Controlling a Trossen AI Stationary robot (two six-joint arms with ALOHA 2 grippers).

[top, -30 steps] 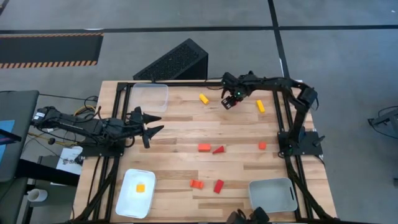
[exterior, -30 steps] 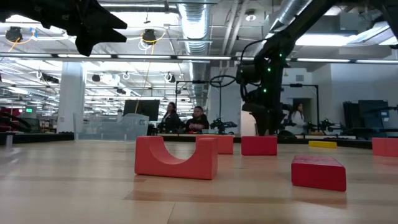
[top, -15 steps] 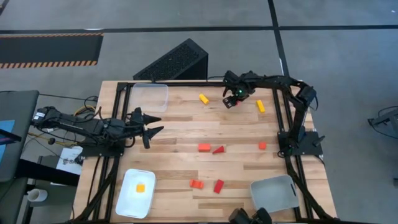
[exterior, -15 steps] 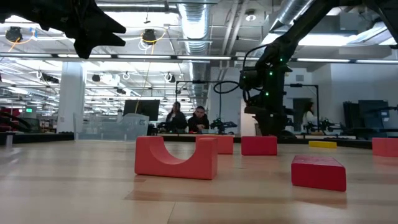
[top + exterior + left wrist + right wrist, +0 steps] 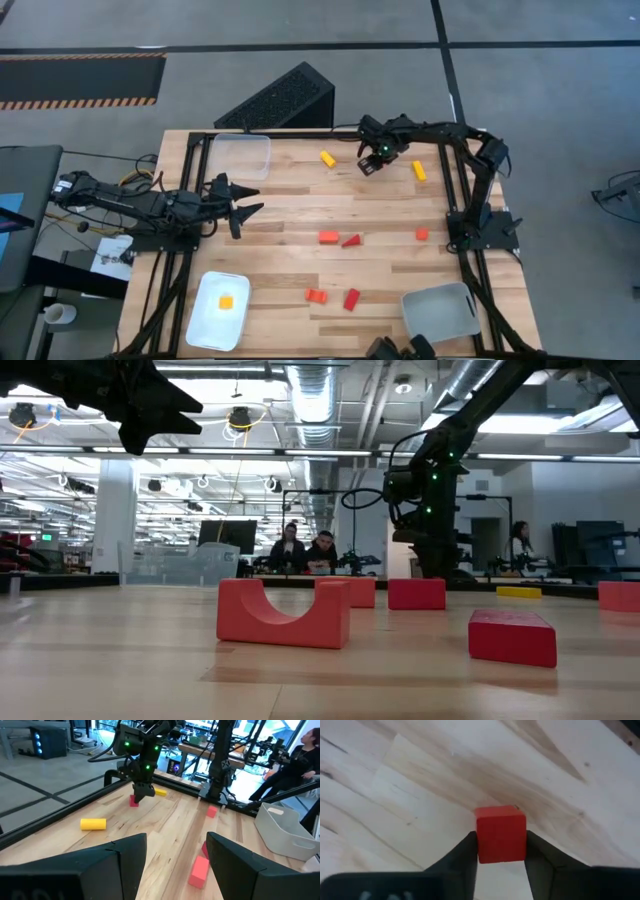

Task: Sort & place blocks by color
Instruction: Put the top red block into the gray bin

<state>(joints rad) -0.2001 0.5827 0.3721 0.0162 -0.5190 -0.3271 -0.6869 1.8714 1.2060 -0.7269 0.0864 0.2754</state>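
1. Fingers (image 5: 467, 855) of the right gripper (image 5: 370, 163) stand against both sides of a red cube (image 5: 500, 833), closed in on it; the cube sits on the table (image 5: 290, 210) between them.
2. Right gripper location: near the table's far edge, between the yellow bar (image 5: 327, 158) and the yellow block (image 5: 419, 170).
3. Fingers (image 5: 125, 852) of the left gripper (image 5: 245, 202) are spread apart and hold nothing; this arm hangs above the table's left side, between the clear tray (image 5: 240, 155) and the white tray (image 5: 203, 322).
4. White tray contents: one yellow-orange block (image 5: 226, 302).
5. Mid-table, well short of the right gripper: an orange-red bar (image 5: 328, 237) just beside a red wedge (image 5: 351, 240), and a small orange-red cube (image 5: 422, 234) off toward the right arm's base.
6. Nearer the front edge: an arched orange-red block (image 5: 316, 296) and a red bar (image 5: 351, 299), near each other but apart.
7. Grey tray (image 5: 440, 311) sits at the table's front right corner; no block shows inside it.
8. Room beyond the table: people (image 5: 305, 550) seated at a distance in the low view.
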